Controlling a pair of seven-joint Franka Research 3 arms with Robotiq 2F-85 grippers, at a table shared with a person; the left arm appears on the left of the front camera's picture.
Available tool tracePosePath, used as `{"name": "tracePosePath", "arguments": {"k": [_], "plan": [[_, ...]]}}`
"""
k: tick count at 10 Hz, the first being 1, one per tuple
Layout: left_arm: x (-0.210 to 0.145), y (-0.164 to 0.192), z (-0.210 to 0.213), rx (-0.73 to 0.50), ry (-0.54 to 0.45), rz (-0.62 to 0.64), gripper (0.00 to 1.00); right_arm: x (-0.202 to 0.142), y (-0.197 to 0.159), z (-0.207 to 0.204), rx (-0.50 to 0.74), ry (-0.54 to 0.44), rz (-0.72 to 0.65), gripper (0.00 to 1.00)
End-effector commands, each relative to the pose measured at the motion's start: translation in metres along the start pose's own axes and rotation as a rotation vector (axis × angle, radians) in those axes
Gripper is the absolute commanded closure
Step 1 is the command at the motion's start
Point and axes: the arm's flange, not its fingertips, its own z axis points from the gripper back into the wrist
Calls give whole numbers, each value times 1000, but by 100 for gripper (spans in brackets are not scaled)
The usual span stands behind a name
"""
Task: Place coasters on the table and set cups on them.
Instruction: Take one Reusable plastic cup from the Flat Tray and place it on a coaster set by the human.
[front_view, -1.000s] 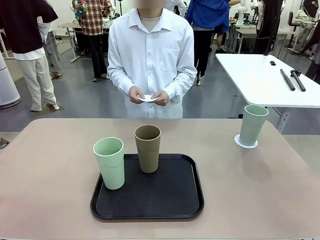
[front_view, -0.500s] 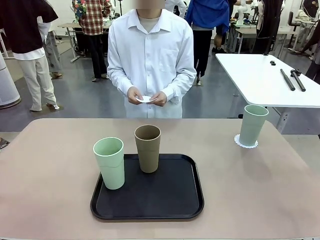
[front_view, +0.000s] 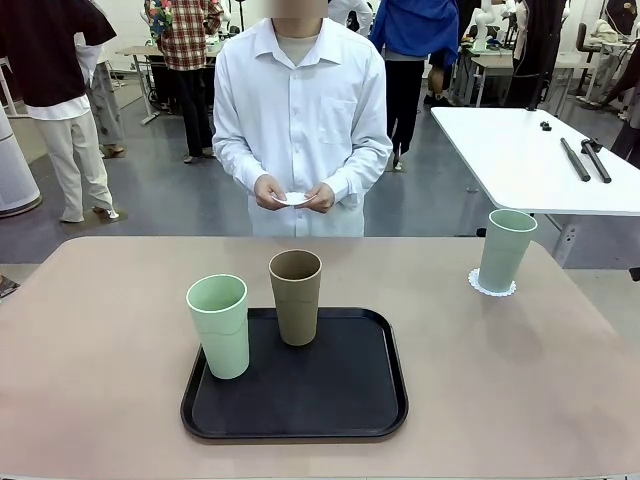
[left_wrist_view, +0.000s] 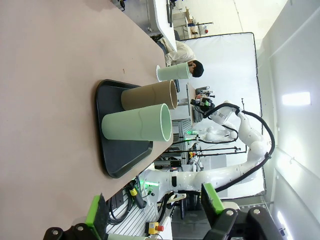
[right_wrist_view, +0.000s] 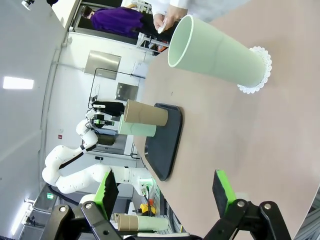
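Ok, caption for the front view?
Person holds a coaster; right mint cup on its doily; left mint cup and brown cup on black tray.

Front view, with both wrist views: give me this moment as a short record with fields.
placed: far mint cup stands on a coaster, right side of the table
black tray: near mint cup, brown cup
person: holds second coaster
left gripper: jaws open, empty
right gripper: jaws open, empty
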Motion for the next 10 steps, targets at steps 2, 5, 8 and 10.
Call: {"name": "tracePosePath", "arguments": {"k": [2,5,8,10], "plan": [[0,0,1,-19,-8,-12,0,0,-1,1,-2,-2,-20,0],[0,0,1,-19,-8,-12,0,0,-1,1,-2,-2,-20,0],[0,0,1,-19,-8,-12,0,0,-1,1,-2,-2,-20,0],[0,0,1,-19,-8,-12,0,0,-1,1,-2,-2,-20,0]]}}
